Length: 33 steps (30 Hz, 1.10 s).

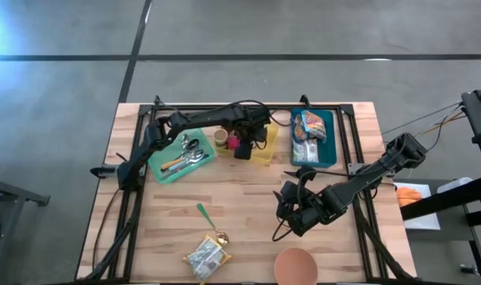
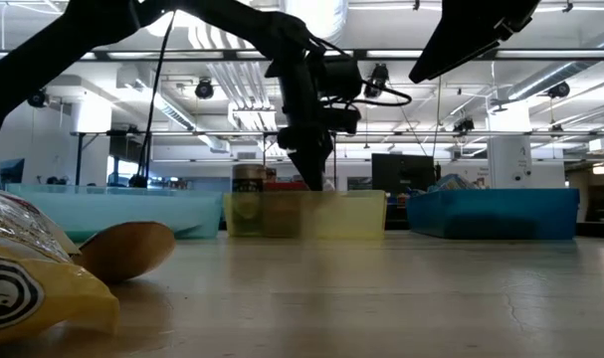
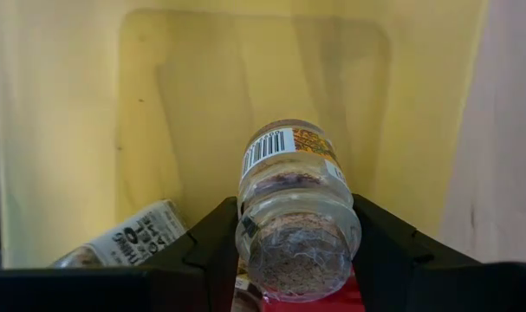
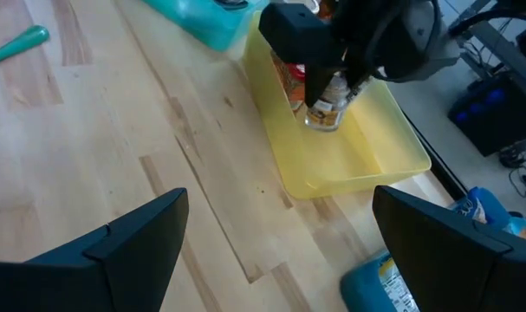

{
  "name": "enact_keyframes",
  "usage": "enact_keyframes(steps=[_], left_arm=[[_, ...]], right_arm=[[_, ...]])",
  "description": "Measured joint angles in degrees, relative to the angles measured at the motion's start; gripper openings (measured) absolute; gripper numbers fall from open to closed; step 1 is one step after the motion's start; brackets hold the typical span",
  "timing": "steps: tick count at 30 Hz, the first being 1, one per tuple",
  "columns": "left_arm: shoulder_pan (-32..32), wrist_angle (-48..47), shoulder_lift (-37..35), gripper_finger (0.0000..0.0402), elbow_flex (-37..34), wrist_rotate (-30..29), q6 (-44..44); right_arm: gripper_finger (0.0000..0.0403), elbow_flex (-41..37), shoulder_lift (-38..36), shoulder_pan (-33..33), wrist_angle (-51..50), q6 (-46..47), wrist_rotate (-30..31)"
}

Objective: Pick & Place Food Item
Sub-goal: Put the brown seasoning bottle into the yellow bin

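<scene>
While the left tool [image 3: 297, 260] is clenched on the clear glass spice jar [image 3: 295, 208] inside the yellow plastic bin [image 4: 366, 152], lowering and letting go remain; the right tool [image 4: 271, 251] waits released above the worktop [image 1: 248, 206].

I see a green tray [image 1: 154, 169] of cutlery [image 1: 186, 157] at the back left and a blue bin [image 1: 332, 142] of packets at the back right. Near me lie a green-handled spoon [image 1: 209, 222], a yellow snack bag [image 1: 206, 256] and a brown bowl [image 1: 295, 266].
</scene>
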Motion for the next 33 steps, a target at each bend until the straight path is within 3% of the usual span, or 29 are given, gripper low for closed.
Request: enact_keyframes(steps=[10,33], left_arm=[[0.11,-4.55,0.04,0.0169,-0.04,0.57,0.99],[0.46,-3.89,0.50,0.0169,-1.90,1.01,2.94]], right_arm=[[0.0364,-0.04,0.00,0.00,0.06,-0.63,-0.09],[0.0364,-0.15,0.00,0.04,0.80,2.02,-0.41]])
